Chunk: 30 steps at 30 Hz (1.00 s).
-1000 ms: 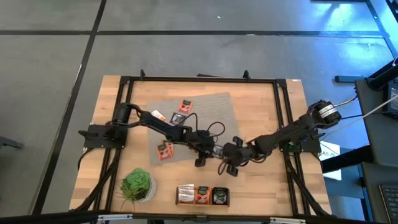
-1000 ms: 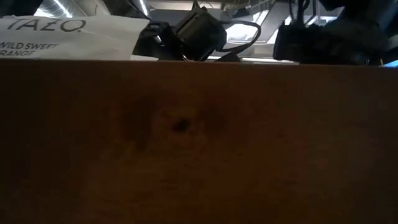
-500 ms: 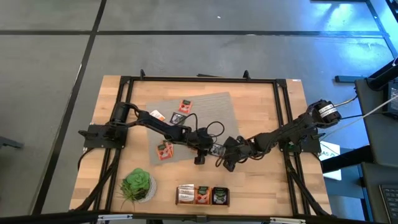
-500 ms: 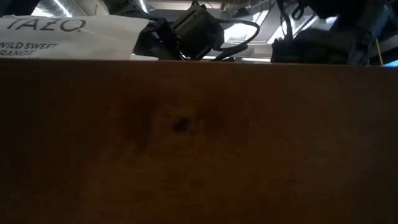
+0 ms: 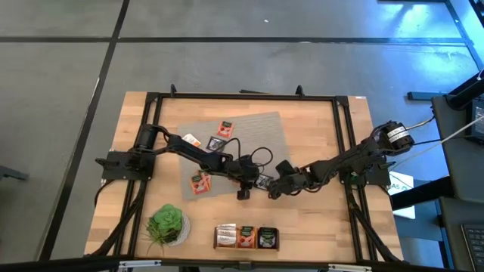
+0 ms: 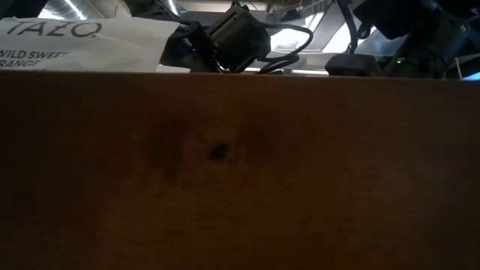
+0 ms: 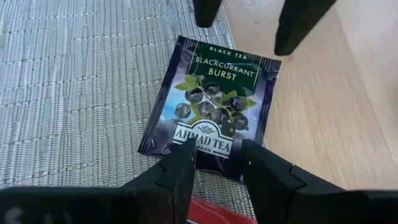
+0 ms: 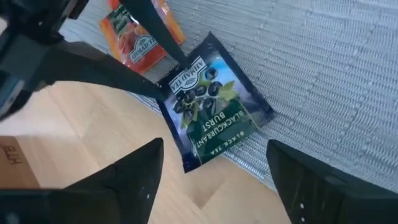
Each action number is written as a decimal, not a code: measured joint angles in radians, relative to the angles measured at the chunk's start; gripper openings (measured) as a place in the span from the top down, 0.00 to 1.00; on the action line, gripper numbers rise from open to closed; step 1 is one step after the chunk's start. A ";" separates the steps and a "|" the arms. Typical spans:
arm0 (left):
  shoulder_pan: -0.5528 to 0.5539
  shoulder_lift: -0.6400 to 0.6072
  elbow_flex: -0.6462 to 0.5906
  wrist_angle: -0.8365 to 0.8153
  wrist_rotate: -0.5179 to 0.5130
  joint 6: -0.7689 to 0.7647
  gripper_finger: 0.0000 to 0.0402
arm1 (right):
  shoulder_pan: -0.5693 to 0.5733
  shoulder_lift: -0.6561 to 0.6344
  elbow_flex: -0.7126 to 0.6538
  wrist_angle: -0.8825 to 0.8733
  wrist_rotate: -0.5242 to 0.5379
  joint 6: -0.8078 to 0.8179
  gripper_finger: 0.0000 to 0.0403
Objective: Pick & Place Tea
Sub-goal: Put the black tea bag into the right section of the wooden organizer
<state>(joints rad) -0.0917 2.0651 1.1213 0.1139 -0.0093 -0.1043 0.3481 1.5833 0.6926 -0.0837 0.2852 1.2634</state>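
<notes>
A black "Blackcurrant Burst" tea sachet [image 7: 211, 106] [image 8: 214, 106] lies flat on the near right corner of the grey mat [image 5: 249, 128], one end jutting onto the wood. My left gripper [image 5: 248, 186] [image 7: 217, 155] is open, its fingertips at the sachet's end that lies on the mat. An orange sachet [image 8: 137, 37] lies between those fingers, farther back. My right gripper [image 5: 274, 187] [image 8: 214, 146] is open wide and faces the sachet's other end from the table's right, apart from it. My left gripper's fingertips [image 7: 183, 165] stand over the end edge [image 7: 205, 149] of the black sachet, slanting down from the table's left. The sachet lies flat on the mat. I cannot tell whether the fingertips touch it.
More sachets lie on the mat: orange ones [image 5: 225, 128] [image 5: 200, 183], a white-and-orange one [image 5: 193, 140] and a black one [image 5: 215, 142]. A small box [image 5: 246, 237] with sachets stands at the near edge beside a potted plant [image 5: 166, 224]. The box wall fills the low view.
My right gripper has moved toward the table's far edge and toward the black sachet, ending close beside my left gripper. The sachet has stayed where it was.
</notes>
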 joint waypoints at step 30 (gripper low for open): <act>-0.012 0.013 -0.002 0.032 0.000 -0.013 0.68 | -0.011 0.103 0.000 0.162 -0.005 0.037 0.69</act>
<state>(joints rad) -0.1040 2.0777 1.1191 0.1455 -0.0097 -0.1177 0.3366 1.6867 0.6922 0.0782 0.2799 1.3005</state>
